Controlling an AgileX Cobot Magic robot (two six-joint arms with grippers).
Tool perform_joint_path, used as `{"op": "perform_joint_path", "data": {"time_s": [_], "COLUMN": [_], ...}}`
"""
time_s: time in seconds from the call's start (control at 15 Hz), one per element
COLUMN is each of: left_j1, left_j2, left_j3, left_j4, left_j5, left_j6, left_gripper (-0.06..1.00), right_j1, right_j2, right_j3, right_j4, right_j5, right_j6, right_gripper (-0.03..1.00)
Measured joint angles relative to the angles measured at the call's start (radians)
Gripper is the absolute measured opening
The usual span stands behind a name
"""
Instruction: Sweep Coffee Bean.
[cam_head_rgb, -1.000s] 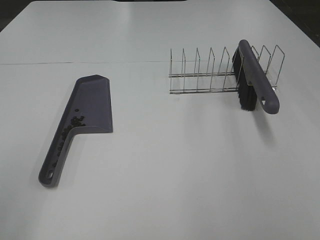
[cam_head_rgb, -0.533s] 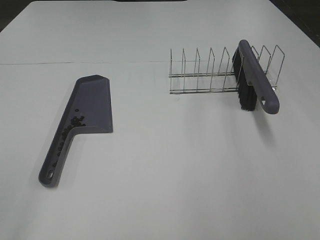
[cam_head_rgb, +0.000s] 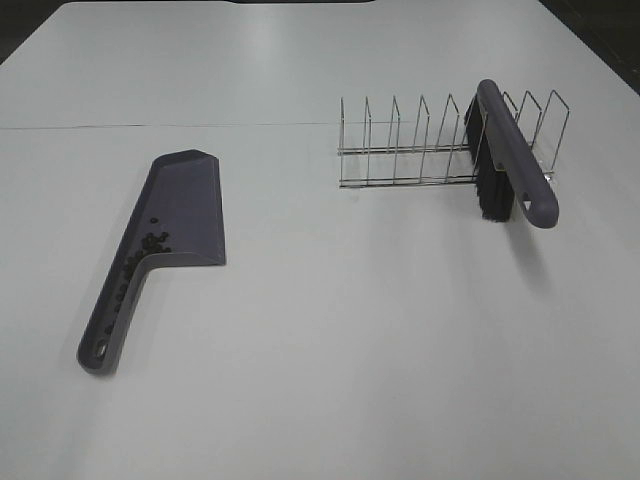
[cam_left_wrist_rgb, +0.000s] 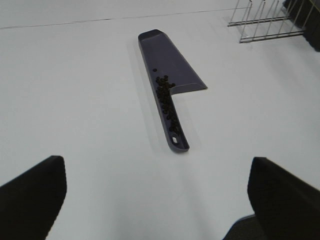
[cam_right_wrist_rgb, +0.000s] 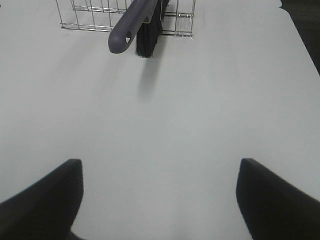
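Note:
The purple dustpan (cam_head_rgb: 185, 205) lies flat on the white table at the left. Dark coffee beans (cam_head_rgb: 152, 242) sit heaped where its scoop meets the handle, and more run down the handle channel (cam_left_wrist_rgb: 167, 102). The purple brush (cam_head_rgb: 510, 150) with black bristles stands in the wire rack (cam_head_rgb: 410, 150) at the right, its handle end (cam_right_wrist_rgb: 122, 37) hanging over the table. Neither arm shows in the high view. My left gripper (cam_left_wrist_rgb: 157, 195) is open, back from the dustpan's handle end. My right gripper (cam_right_wrist_rgb: 160, 195) is open too, well short of the brush.
The wire rack's (cam_right_wrist_rgb: 90, 17) other slots hold nothing. A thin seam (cam_head_rgb: 150, 126) crosses the table behind the dustpan. The table's dark far edge (cam_head_rgb: 300, 2) and right corner (cam_right_wrist_rgb: 305, 30) show.

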Motion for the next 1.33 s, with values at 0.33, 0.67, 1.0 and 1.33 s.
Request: {"op": "perform_joint_path", "data": {"time_s": [0.33, 0.67, 1.0, 1.33], "left_j1": [0.0, 0.0, 0.134, 0.221], "left_j2": [0.0, 0.0, 0.0, -0.038], "left_j3": [0.0, 0.0, 0.0, 0.0], "left_j4": [-0.005, -0.007, -0.008, -0.008], "left_j5": [0.0, 0.0, 0.0, -0.001], "left_j6": [0.007, 0.01, 0.01, 0.01], "left_gripper": [0.9, 0.9, 0.9, 0.9], "right_j1": [0.0, 0.0, 0.0, 0.0], "right_j2": [0.0, 0.0, 0.0, 0.0], "right_j3": [0.0, 0.0, 0.0, 0.0], "right_j4": [0.001, 0.001, 0.001, 0.001], "right_j5": [0.0, 0.0, 0.0, 0.0], "right_j6": [0.0, 0.0, 0.0, 0.0], "right_gripper": [0.74, 0.74, 0.74, 0.74]}}
